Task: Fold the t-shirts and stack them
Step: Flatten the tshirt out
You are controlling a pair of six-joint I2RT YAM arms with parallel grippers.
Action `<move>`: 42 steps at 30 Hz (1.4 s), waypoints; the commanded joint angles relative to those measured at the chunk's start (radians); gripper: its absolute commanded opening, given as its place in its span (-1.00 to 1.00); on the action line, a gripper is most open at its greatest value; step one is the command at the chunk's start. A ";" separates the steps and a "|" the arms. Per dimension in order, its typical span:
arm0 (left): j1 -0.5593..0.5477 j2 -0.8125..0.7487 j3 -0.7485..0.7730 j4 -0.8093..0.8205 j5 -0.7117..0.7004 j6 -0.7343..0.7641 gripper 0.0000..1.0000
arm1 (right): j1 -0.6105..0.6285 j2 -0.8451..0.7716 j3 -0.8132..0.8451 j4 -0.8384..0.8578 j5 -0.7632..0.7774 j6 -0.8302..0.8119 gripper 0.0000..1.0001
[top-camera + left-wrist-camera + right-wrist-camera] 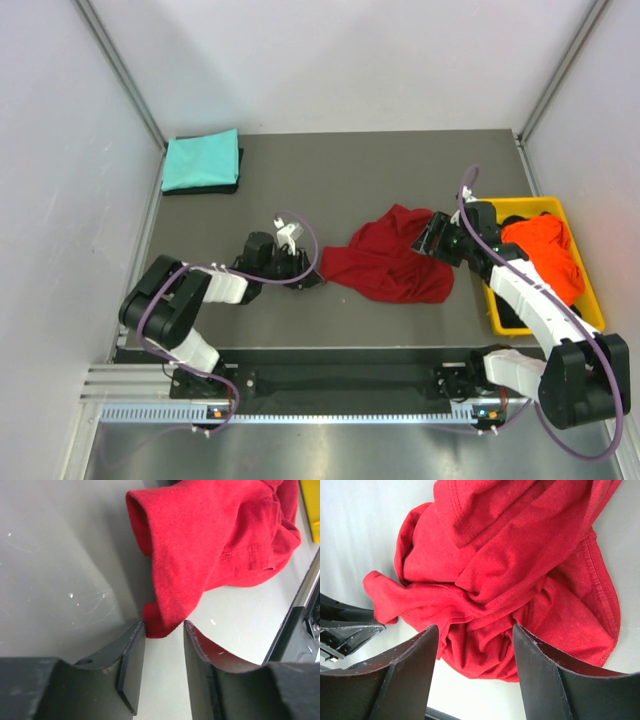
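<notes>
**Taking two ends of the dark red tee to spread it flat**

We judge the step in hand to be gripping the dark red t-shirt (392, 262) at two ends, so that we can pull it flat before folding. It lies crumpled about the middle of the worktop (340, 180), somewhat toward the right edge.

Our left end effector (164, 626) is released, jaws apart and low over the worktop. The shirt's leftmost fold pokes in between the fingertips and seems to touch one of them. To do this well, we push in a little deeper before closing, so that we catch a real bite and not the very tip.

Our right end effector (475, 630) is also released, jaws spread wide above the heap's right side. We would pick a stitched hem there, not the bunched middle.

The teal t-shirt (202, 160) sits folded at the far left corner. The orange t-shirt (545, 250) lies in the yellow bin (525, 206) at the right edge.
</notes>
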 commanded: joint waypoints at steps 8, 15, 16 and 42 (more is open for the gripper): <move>-0.006 -0.014 0.028 -0.028 0.016 0.026 -1.00 | -0.008 -0.008 0.000 0.048 -0.001 0.003 0.23; -0.003 -0.197 0.198 -0.455 -0.159 -0.060 -1.00 | -0.027 0.007 0.086 -0.040 0.092 0.023 0.24; 0.001 -0.228 0.239 -0.534 -0.267 -0.065 -1.00 | -0.032 0.011 0.116 -0.047 0.126 0.025 0.24; 0.163 -0.550 0.622 -1.190 -0.572 -0.001 -1.00 | -0.023 0.459 0.411 0.134 0.144 0.025 0.13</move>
